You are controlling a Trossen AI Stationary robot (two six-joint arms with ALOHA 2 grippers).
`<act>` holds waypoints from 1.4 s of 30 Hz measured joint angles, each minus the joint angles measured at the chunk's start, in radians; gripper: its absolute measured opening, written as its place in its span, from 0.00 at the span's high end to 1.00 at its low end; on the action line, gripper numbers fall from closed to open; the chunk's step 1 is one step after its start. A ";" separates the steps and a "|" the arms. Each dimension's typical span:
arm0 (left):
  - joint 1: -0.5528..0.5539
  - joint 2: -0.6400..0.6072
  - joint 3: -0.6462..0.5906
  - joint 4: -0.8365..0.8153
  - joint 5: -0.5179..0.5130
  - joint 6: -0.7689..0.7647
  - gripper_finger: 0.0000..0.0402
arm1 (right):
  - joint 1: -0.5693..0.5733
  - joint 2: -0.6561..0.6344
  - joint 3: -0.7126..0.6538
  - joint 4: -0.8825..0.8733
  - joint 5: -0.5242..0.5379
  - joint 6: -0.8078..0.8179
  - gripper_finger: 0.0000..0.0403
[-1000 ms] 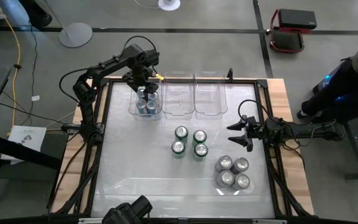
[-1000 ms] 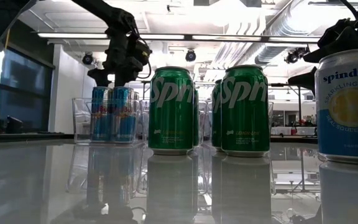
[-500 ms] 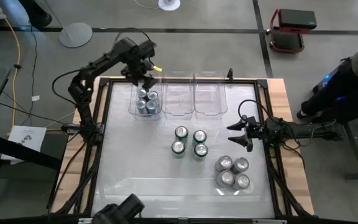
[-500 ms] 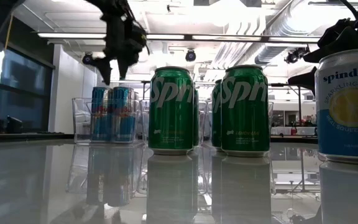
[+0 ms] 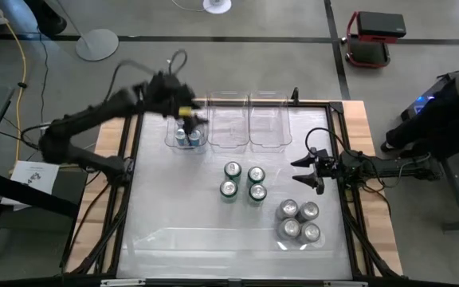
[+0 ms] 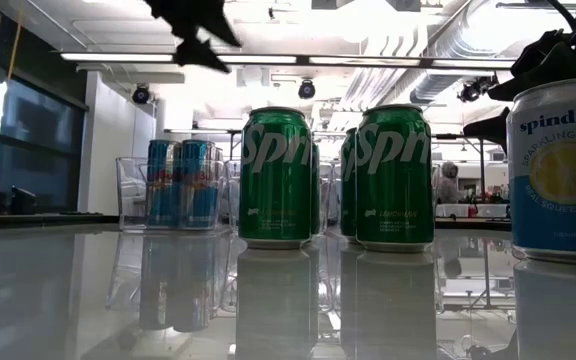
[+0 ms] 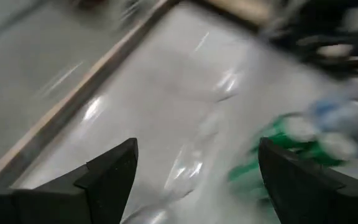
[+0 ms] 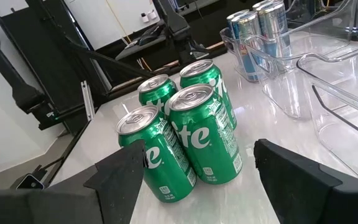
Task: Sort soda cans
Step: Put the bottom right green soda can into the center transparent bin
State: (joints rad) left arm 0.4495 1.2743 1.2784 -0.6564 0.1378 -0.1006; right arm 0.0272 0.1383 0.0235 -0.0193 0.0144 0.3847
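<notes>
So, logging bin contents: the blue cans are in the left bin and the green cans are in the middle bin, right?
Not quite. The blue cans are in the left bin, but the green cans stand on the table, outside the middle bin, as the high view shows.

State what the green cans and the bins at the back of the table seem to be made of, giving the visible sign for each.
Green cans: apparently thin metal, with bright silver tops, pull tabs and glossy printed green sides. Bins: probably clear hard plastic, since the table shows through their shiny, glinting walls; glass cannot be ruled out.
</notes>
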 joint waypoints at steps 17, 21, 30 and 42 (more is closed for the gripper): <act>-0.542 -0.052 -0.547 1.012 -0.446 -0.065 0.23 | 0.000 0.000 0.000 0.000 0.000 0.000 0.28; -0.658 -0.014 -0.547 0.999 -0.593 -0.040 0.23 | 0.000 0.000 0.000 0.000 0.000 0.000 0.28; -0.839 0.059 -0.547 1.021 -0.880 -0.080 0.23 | 0.000 0.003 -0.006 0.116 0.175 0.251 0.28; -0.663 0.054 -0.633 1.058 -0.660 -0.027 0.23 | -0.001 0.182 0.006 0.540 0.520 0.102 0.28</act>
State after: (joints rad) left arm -0.2134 1.3284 0.6452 0.4012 -0.5219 -0.1272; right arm 0.0261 0.3204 0.0292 0.5209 0.5347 0.4871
